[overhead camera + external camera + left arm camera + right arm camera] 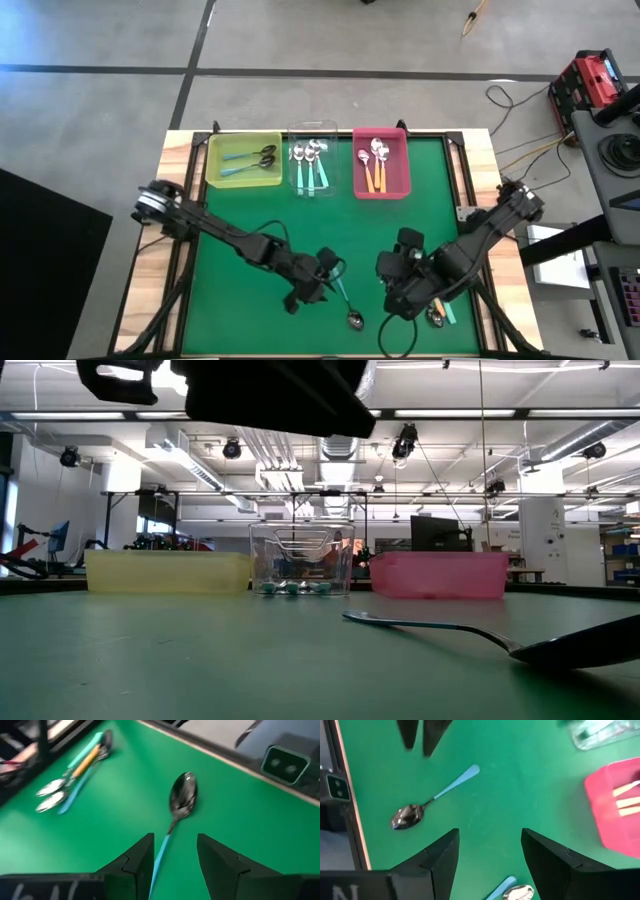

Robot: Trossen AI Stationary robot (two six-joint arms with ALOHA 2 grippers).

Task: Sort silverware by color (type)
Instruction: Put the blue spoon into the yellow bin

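- The left gripper hangs over the green table mat at about 6 o'clock of the table, near its front edge; its two dark fingers stand apart and hold nothing.
- A teal-handled spoon with a dark shiny bowl lies flat on the mat, its handle reaching between these fingers, its bowl close to the front edge.
- The right gripper hovers at about 5 o'clock, its fingers half open and empty.
- A small bunch of unsorted spoons (teal and orange handles) lies under the right arm, near the front right corner.
- At 12 o'clock, along the back edge, stand three bins: a yellow-green tray with dark-bowled teal spoons, a clear box with silver-bowled teal spoons, a pink tray with orange-handled spoons.
- Between the bins and the grippers the mat is open.
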